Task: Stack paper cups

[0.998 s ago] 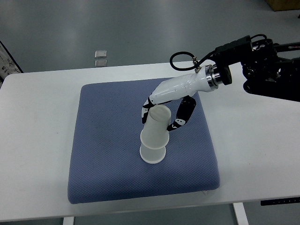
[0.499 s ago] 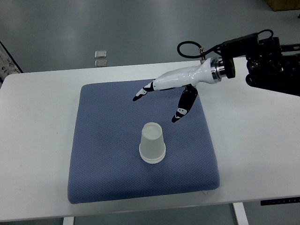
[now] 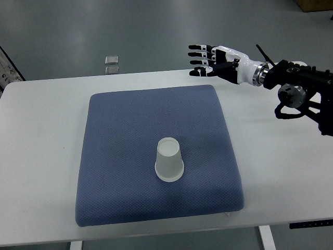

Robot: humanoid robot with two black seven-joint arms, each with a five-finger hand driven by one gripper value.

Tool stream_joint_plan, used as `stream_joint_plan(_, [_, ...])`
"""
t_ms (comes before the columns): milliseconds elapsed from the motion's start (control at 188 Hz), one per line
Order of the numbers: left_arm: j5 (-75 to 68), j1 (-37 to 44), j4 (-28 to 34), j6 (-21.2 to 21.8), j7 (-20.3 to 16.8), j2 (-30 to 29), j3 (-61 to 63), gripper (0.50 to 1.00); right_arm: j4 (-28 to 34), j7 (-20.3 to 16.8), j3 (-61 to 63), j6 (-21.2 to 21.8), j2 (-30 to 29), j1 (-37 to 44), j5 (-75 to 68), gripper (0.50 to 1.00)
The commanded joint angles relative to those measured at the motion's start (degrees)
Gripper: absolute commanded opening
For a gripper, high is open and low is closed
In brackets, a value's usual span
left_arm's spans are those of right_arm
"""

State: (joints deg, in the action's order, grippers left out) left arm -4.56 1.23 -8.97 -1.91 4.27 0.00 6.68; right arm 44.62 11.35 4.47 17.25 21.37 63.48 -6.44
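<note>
Stacked paper cups [image 3: 169, 165] stand upside down on the blue cushion [image 3: 130, 125], a bit toward its near edge and slightly right of its middle. Closed base faces up, wider rim down on the fabric, long axis upright. Rims at the bottom look doubled, but the count of nested cups is hard to make out; nothing seen inside since the mouths face down. Cushion lies in the middle of the white table [image 3: 41, 156], well apart from the hand. Right hand [image 3: 210, 61] hangs over the table's far edge, right of centre, fingers [image 3: 196, 53] spread, pointing left, holding nothing. Its black arm [image 3: 302, 91] runs off the right edge, cut off. On the grey floor [image 3: 104, 26] beyond the far edge lie two small pale squares [image 3: 111, 64], too small to identify.
</note>
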Motion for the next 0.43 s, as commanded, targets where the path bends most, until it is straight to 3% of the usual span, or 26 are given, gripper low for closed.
stream_joint_plan(0, [0.0, 0.0, 0.0, 0.1, 0.0, 0.0, 0.0, 1.000, -4.0, -3.4, 5.1, -0.4, -1.6, -4.4, -11.4, 0.921])
stream_joint_plan(425, [0.0, 0.0, 0.0, 0.0, 0.0, 0.0, 0.0, 1.000, -7.4, -3.2, 7.1, 0.3, -6.7, -9.7, -14.8, 0.921])
